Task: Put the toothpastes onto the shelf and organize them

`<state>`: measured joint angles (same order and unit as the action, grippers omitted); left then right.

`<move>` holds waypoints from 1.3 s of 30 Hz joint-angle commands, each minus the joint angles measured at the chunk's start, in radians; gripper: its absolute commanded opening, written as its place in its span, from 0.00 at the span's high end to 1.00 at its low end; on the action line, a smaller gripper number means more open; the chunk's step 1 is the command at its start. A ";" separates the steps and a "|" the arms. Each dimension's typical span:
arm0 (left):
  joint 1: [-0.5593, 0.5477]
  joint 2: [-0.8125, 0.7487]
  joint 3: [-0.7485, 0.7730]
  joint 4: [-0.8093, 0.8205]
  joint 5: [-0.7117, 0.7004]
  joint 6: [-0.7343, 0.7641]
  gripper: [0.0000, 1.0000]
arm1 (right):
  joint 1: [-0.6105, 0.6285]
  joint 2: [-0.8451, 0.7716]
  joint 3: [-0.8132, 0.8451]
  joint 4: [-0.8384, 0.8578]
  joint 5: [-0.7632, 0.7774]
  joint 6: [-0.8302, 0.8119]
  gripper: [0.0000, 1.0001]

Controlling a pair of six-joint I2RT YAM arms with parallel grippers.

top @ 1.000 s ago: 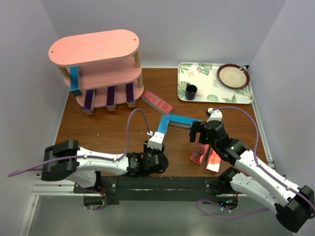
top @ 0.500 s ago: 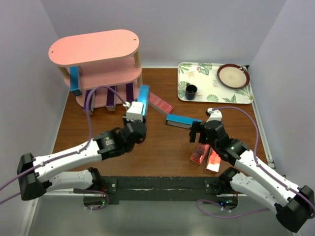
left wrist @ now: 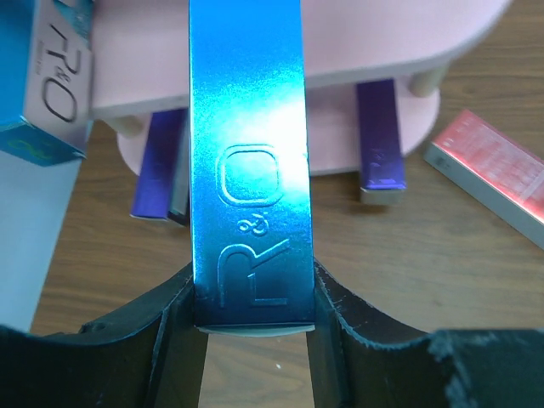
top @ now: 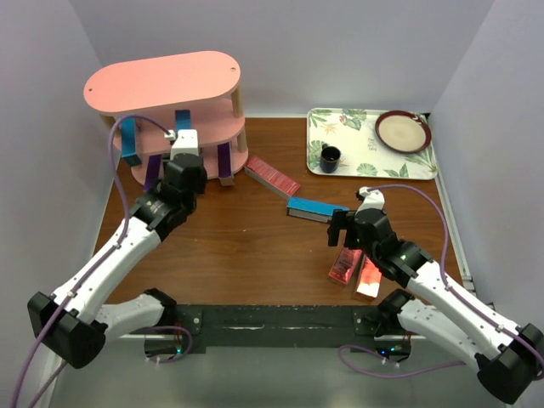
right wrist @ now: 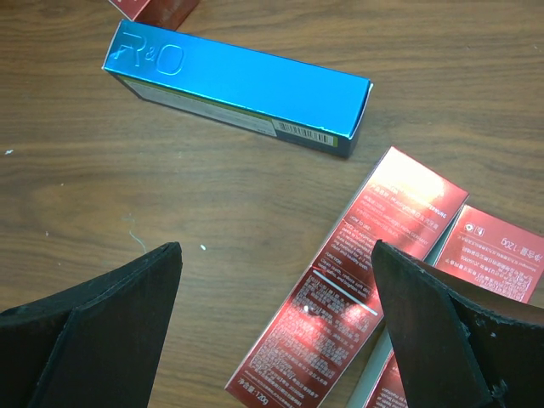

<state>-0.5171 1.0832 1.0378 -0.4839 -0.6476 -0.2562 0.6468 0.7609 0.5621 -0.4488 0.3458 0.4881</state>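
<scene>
In the upper left of the overhead view stands the pink shelf [top: 161, 81], with one shelved blue carton [top: 127, 140] upright at the left end of its middle board. On the bottom board lie the purple cartons [top: 153, 174], their ends jutting over the front edge. Just right of the shelved one, the left gripper [top: 182, 138] is clamped on the held blue carton [left wrist: 246, 161]. The wrist view shows both black fingers [left wrist: 174, 319] pressed against the carton's long sides, and the carton reaches up across the middle board. Right of the shelf, a lone red carton [top: 272, 177] lies slantwise on the wooden table [top: 238, 246]. Near the centre rests the loose blue carton [top: 310, 208], flat, its left end against the lone red carton. The right gripper [top: 340, 228] hangs just beside its right end, jaws spread wide with nothing between them. Below and right of it, a pair of red cartons [top: 344, 265] lie side by side, touching. In the upper right sits a floral tray [top: 370, 149] bearing a dark cup [top: 330, 157] and a brown-rimmed plate [top: 403, 131].
</scene>
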 commanded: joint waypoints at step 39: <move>0.442 0.279 0.080 0.396 0.407 0.173 0.82 | -0.004 0.029 -0.018 0.068 -0.047 -0.036 0.01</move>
<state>-0.0902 1.3518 1.1141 -0.1722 -0.2462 -0.0929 0.6468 0.7864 0.5491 -0.4179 0.3119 0.4671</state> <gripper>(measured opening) 0.479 0.986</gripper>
